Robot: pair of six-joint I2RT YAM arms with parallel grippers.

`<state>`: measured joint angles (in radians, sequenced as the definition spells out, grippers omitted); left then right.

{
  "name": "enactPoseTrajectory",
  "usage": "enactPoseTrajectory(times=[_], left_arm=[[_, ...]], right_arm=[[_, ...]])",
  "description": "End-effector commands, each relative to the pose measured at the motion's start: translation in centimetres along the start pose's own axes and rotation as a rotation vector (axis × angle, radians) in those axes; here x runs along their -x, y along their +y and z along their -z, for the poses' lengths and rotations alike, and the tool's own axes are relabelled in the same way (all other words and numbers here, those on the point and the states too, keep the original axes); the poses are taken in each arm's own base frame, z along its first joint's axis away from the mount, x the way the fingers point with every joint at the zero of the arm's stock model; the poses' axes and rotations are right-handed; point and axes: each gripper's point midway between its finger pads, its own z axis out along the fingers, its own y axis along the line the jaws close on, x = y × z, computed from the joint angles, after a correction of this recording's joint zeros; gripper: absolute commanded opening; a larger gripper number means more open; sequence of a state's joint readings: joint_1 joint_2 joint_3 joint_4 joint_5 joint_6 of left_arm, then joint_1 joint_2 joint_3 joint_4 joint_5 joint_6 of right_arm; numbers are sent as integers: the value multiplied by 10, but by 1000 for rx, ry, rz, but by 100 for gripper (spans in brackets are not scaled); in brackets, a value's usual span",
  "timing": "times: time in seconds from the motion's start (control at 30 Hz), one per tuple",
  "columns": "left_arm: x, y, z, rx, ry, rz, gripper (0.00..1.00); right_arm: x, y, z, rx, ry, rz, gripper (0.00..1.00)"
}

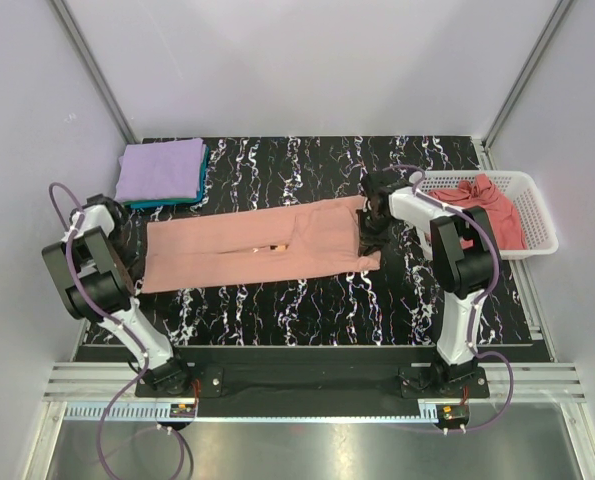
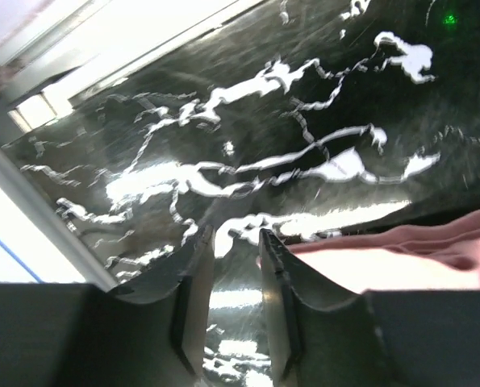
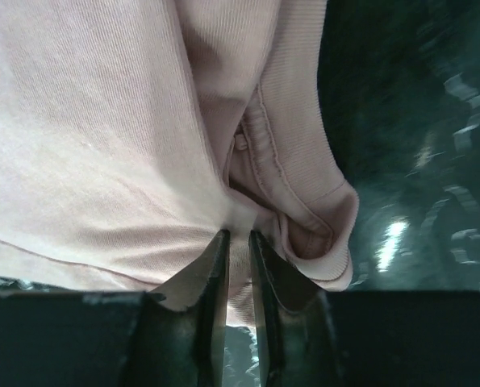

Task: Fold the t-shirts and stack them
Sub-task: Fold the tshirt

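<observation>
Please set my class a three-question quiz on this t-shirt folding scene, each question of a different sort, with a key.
1. True or false: the lavender t-shirt lies on top of the teal t-shirt.
2. Where is the rose-pink t-shirt? A: in the white basket. B: on the folded stack. C: under the left arm.
3. Which hand, if either, grips the salmon-pink t-shirt?

Key: 1 true. 2 A. 3 neither; the right hand is part open over the shirt's end nearest the basket.
</observation>
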<state>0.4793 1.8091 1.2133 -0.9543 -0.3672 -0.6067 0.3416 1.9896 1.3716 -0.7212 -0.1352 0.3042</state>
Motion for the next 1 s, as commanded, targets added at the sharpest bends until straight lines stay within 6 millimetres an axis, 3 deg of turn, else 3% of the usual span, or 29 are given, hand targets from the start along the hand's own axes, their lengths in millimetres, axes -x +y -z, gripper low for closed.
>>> enactPoseTrajectory(times=[0.0,0.2,0.3,0.4,0.43,0.47,0.5,0.57,0.6,0.67,0.7,0.73,0.77,0.83,0.87,0.9,0.97], left_arm=[[12,15,29,-15,-85,41,35],[4,-11,56,-155,-109,-6,40],[-7,-35,70,-231,-142,-93,47],[-14,-56,88,-333,-186,-133,52],[-14,-60,92,-357,-198,-137,52],[-17,-64,97,-379,-205,-146,52],[-16,-66,99,-389,-210,-152,53],[-18,-72,99,-401,-209,-189,53],[-17,-74,99,-404,-208,-202,53],[-13,-80,94,-394,-213,-242,53],[-10,-82,93,-389,-222,-249,53],[-3,-85,95,-394,-235,-252,53],[-2,-89,94,-395,-227,-253,53],[-1,-97,88,-384,-197,-242,53],[4,-102,93,-392,-204,-229,53],[4,-104,89,-382,-188,-221,53],[11,-108,92,-379,-208,-213,53]], right_arm=[[15,-57,-10,-210,-5,86,24],[50,-83,-13,-240,-38,115,28],[87,-86,-13,-274,-91,145,29],[106,-82,-28,-261,-96,179,30],[130,-79,-20,-267,-152,178,30],[135,-79,-21,-276,-147,181,30],[155,-80,-24,-295,-175,205,30],[168,-80,-26,-309,-183,225,30],[188,-75,-26,-305,-221,228,31],[192,-74,-26,-313,-203,199,34],[212,-63,-3,-294,-269,189,37],[212,-59,3,-274,-277,161,39],[220,-48,28,-245,-337,134,43],[220,-40,41,-201,-371,117,51],[222,-33,65,-184,-416,101,52],[214,-34,63,-177,-400,95,52],[212,-29,80,-155,-430,81,48]])
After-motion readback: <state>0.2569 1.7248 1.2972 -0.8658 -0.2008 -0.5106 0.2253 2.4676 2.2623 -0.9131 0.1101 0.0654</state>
